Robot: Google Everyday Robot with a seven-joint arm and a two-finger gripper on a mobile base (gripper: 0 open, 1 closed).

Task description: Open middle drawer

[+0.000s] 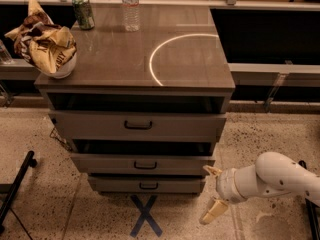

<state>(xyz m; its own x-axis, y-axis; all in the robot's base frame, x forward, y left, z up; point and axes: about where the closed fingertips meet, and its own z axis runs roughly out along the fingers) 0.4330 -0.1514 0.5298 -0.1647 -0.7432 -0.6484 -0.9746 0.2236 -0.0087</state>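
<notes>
The middle drawer [145, 165] is a wide, shallow grey-brown front with a small dark handle, between a taller top drawer [138, 125] and a narrower bottom drawer [148, 186]. A dark gap shows above its front. My gripper [211, 191] is at the lower right, just off the cabinet's right front corner, level with the middle and bottom drawers. It is open and empty: one cream fingertip [210, 170] is close to the middle drawer's right end, the other points down toward the floor.
On the cabinet top [190, 59] are a crumpled chip bag in a white bowl [45, 46], a green can [82, 11] and a clear water bottle [130, 6]. A blue tape X [145, 215] marks the floor in front. A black stand leg [17, 184] lies at the left.
</notes>
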